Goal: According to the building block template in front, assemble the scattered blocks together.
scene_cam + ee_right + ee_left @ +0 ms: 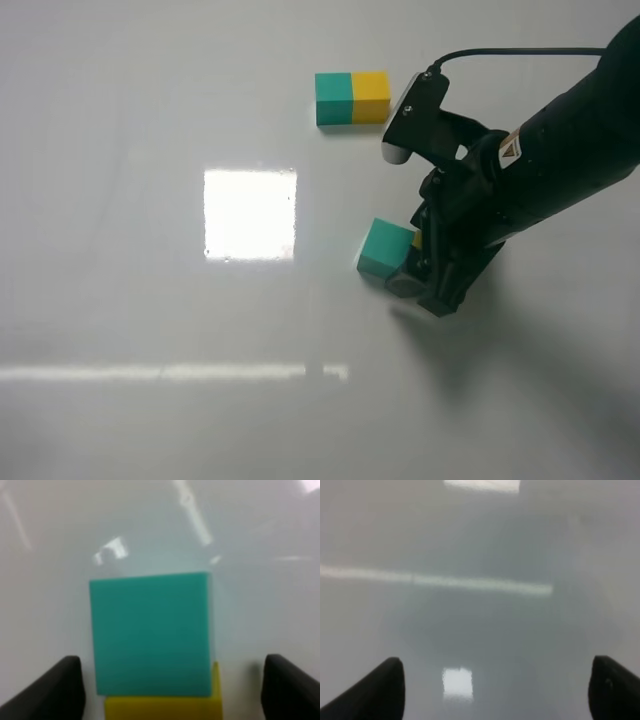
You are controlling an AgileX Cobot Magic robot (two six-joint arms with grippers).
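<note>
White glossy tabletop (150,200) fills our views, where we see the right gripper (422,285) spread wide on either side of the teal-green cube, which touches the yellow cube, the template bar (352,98) lying well apart from them, and the left gripper (495,690) hanging spread above the tabletop.

Square glare patch (250,213), blurry wrist views
</note>
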